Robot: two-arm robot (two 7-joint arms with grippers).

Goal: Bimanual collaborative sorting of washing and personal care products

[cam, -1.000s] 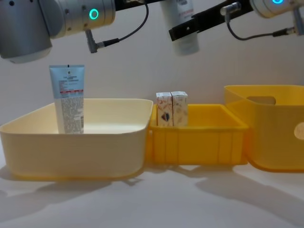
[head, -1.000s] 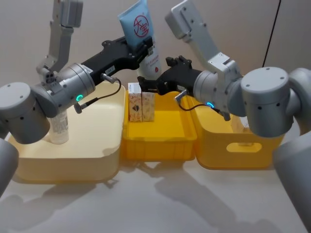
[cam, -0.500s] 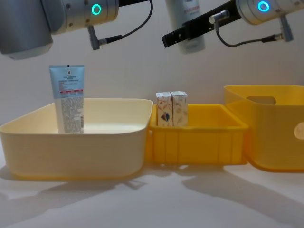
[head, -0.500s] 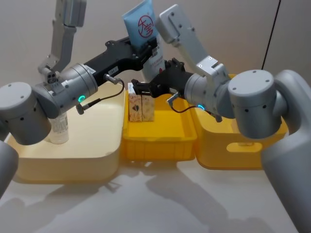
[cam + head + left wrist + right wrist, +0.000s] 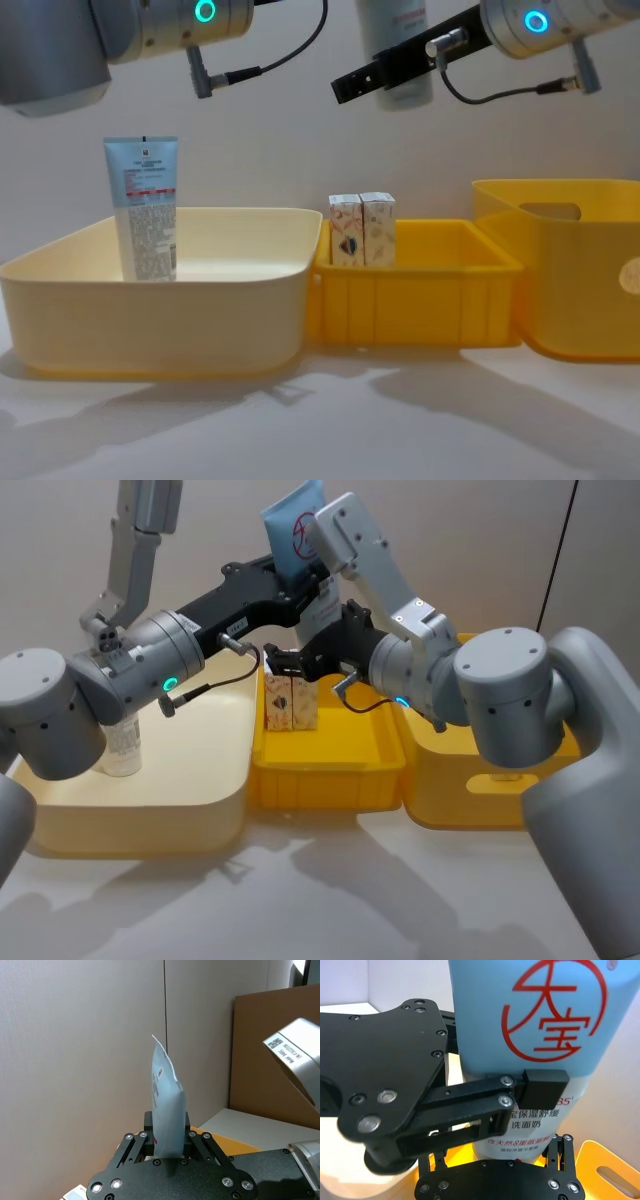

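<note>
My left gripper is shut on a pale blue squeeze tube with a red logo, holding it upright high above the bins. The left wrist view shows the tube edge-on between that gripper's closed fingers. My right gripper is open just below, its fingers on either side of the tube's white lower end. A second pale blue tube stands in the cream bin. Two small printed cartons stand upright in the low yellow tray.
A taller yellow bin with a handle slot stands to the right of the tray. The three containers sit side by side, touching, on a white table. A plain wall is close behind them.
My right gripper has moved left and closer under the held tube. The left arm has lifted the tube slightly up and right. The bins, cartons and standing tube have not moved.
</note>
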